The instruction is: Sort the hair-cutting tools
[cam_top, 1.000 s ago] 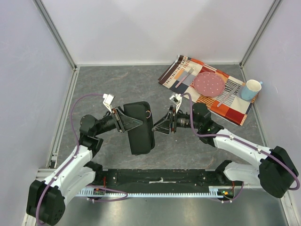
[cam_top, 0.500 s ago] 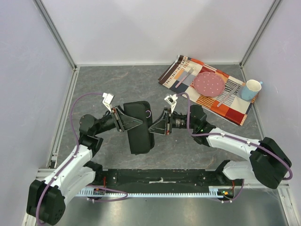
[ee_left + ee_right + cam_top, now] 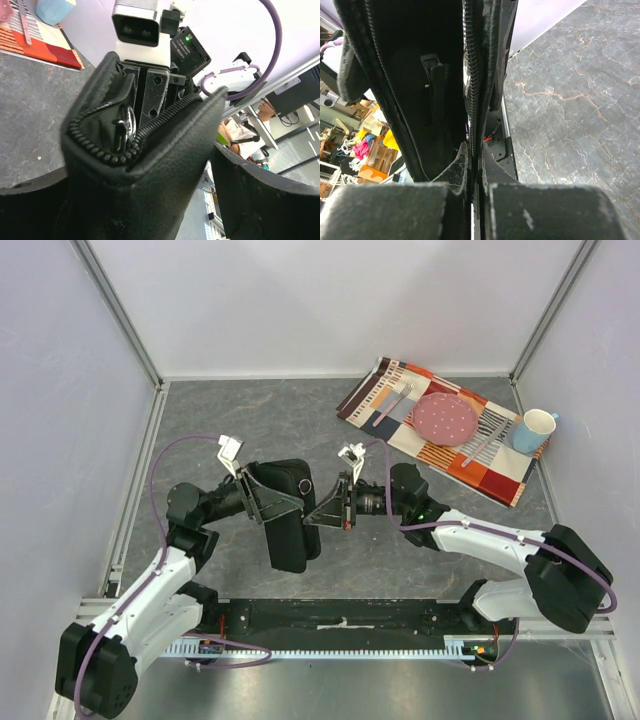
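The black case [image 3: 285,530] is at mid-worktop [image 3: 240,425] between the arms, its long axis running near to far and its unzipped mouth turned right. The right tool [image 3: 310,519] is clamped on the zipper edge. The left tool [image 3: 283,504] stands spread either side of the case. Silver scissors [image 3: 129,121] glint inside the mouth; which way they point is hidden. Open worktop stretches left and far, and the placemat [image 3: 500,468] lies well apart, far right.

Bright, even overhead light, soft shadows; black case [image 3: 420,75] blurs near wrist cameras.
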{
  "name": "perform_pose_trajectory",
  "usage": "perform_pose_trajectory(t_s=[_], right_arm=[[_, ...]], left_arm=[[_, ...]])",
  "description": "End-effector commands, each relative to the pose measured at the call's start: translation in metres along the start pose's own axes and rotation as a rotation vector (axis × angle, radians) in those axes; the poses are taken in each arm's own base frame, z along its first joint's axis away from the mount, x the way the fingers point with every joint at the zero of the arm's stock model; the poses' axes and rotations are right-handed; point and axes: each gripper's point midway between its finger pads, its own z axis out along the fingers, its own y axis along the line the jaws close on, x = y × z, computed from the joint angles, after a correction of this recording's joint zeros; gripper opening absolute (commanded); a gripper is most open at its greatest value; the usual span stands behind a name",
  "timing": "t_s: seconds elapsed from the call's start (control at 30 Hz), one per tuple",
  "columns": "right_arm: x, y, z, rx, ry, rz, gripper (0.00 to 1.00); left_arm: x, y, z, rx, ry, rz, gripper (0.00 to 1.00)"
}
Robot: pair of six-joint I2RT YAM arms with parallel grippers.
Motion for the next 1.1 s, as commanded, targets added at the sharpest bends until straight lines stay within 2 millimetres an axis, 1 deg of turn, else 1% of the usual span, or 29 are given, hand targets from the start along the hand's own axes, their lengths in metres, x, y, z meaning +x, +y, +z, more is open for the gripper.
perform_pose_trajectory(t_s=[0.0, 0.2, 0.4, 0.5, 0.6, 0.63, 0.67, 0.7, 0.73, 0.87, 0.9, 0.93, 0.97, 1.0, 1.07], right_arm=[[-0.022, 0.019, 0.012, -0.067, -0.036, -0.083, 0.0], [-0.027, 0.024, 0.019, -0.091, -0.035, -0.088, 0.0], [-0.03, 0.029, 0.028, -0.108, -0.033, -0.091, 0.0], [-0.031, 0.033, 0.031, -0.119, -0.029, -0.095, 0.0], [-0.032, 0.034, 0.031, -0.119, -0.03, -0.098, 0.0], [-0.032, 0.034, 0.031, -0.116, -0.029, -0.099, 0.0], [-0.032, 0.034, 0.031, -0.114, -0.029, -0.102, 0.0], [-0.033, 0.035, 0.03, -0.115, -0.028, -0.105, 0.0], [-0.033, 0.036, 0.03, -0.115, -0.026, -0.11, 0.0], [-0.033, 0.037, 0.03, -0.117, -0.015, -0.117, 0.0], [-0.032, 0.037, 0.029, -0.114, -0.009, -0.116, 0.0], [-0.032, 0.037, 0.029, -0.111, -0.007, -0.117, 0.0], [-0.031, 0.036, 0.029, -0.109, -0.002, -0.129, 0.0], [-0.028, 0.034, 0.027, -0.096, 0.011, -0.121, 0.02], [-0.027, 0.032, 0.024, -0.075, 0.024, -0.134, 0.12]], left_arm=[[-0.008, -0.031, 0.005, 0.089, 0.016, 0.066, 0.86], [-0.005, -0.028, 0.006, 0.087, 0.018, 0.05, 0.85], [-0.003, -0.024, 0.012, 0.082, 0.011, 0.04, 0.83], [-0.003, -0.023, 0.013, 0.077, 0.01, 0.038, 0.79], [-0.001, -0.021, 0.013, 0.071, 0.019, 0.04, 0.59], [-0.001, -0.02, 0.013, 0.068, 0.022, 0.041, 0.43], [0.0, -0.02, 0.013, 0.068, 0.024, 0.043, 0.37], [0.0, -0.019, 0.013, 0.063, 0.027, 0.044, 0.27], [0.0, -0.019, 0.013, 0.062, 0.025, 0.044, 0.24], [-0.001, -0.02, 0.013, 0.065, 0.025, 0.055, 0.18], [-0.001, -0.021, 0.013, 0.067, 0.024, 0.057, 0.12], [-0.002, -0.021, 0.014, 0.069, 0.025, 0.059, 0.09], [-0.003, -0.022, 0.014, 0.069, 0.023, 0.06, 0.04], [-0.004, -0.021, 0.015, 0.067, 0.022, 0.057, 0.02], [-0.005, -0.022, 0.015, 0.07, 0.021, 0.064, 0.02]])
